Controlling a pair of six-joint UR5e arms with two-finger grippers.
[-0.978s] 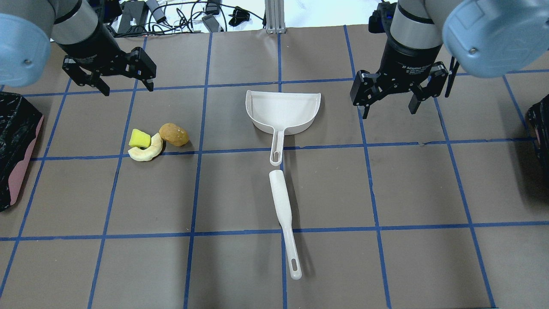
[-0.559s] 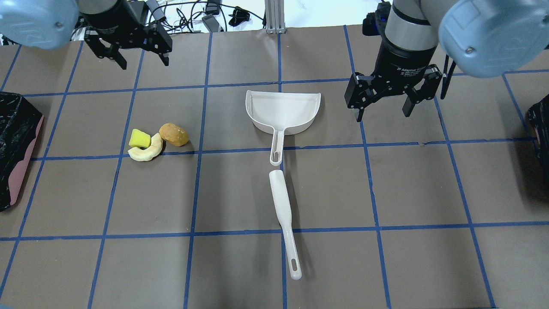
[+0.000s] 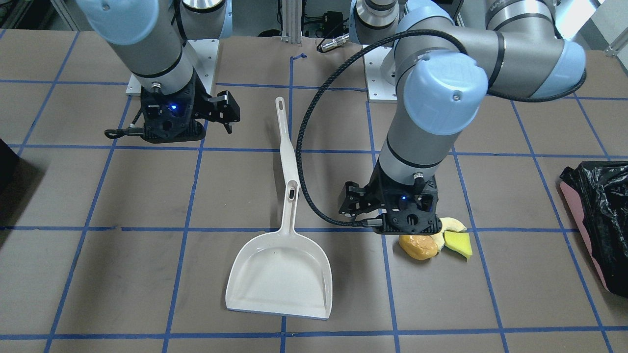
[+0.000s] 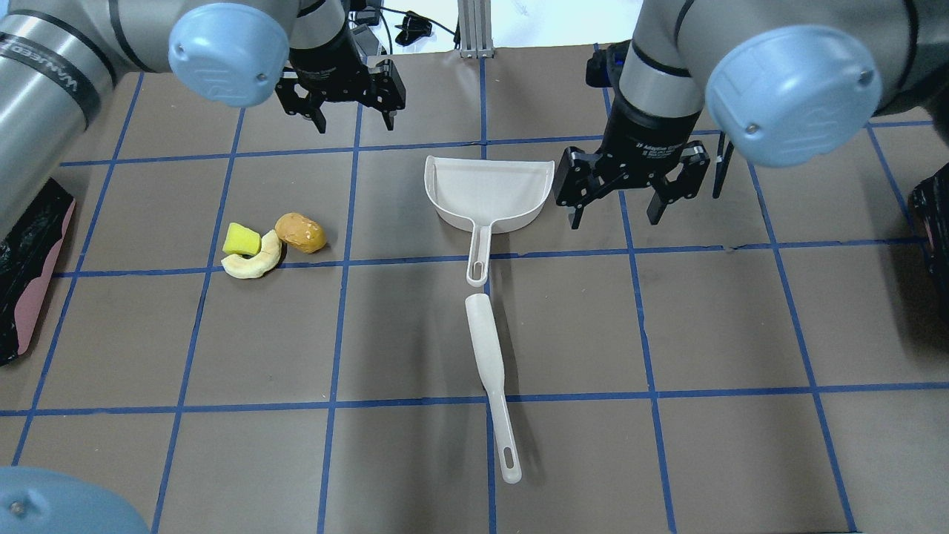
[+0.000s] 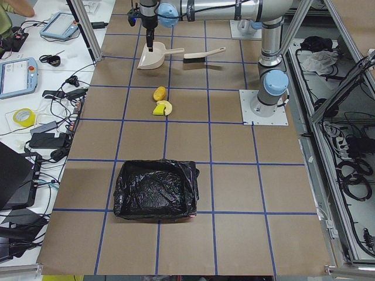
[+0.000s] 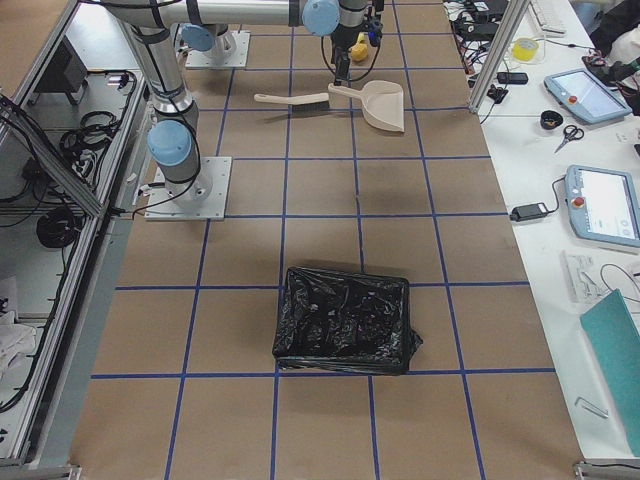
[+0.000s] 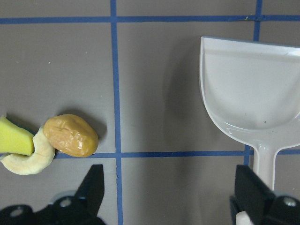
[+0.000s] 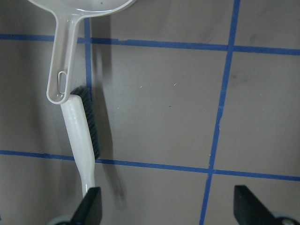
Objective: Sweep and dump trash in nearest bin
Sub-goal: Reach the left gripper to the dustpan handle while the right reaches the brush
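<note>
Swinging in from the worktop's left side over the last second, the left arm [image 4: 326,55] now hangs high between the trash and the white plastic dustpan [image 4: 489,189], while the right arm [image 4: 656,104] has drifted inward to hover just beside the pan's right rim. Nothing on the brown-paper, blue-taped worktop [image 4: 741,334] has shifted: the pan and the white long-handled brush [image 4: 489,356] lie end to end down the centre line, so sweeping has not begun and both arms appear to be lining up for their tools. Both pairs of jaws stand spread wide with nothing between them. The trash sits in a tight cluster well left of the pan: an orange-brown rounded lump [image 4: 300,231], a pale cream curved peel [image 4: 256,261] touching it, and a yellow-green wedge [image 4: 241,239] against the peel. In the left wrist view the lump lies just outside the jaws' span, so they frame bare worktop, not trash. The pink-sided bin lined with crinkled black plastic [image 3: 579,215] waits beyond the trash, at the worktop's left end.
</note>
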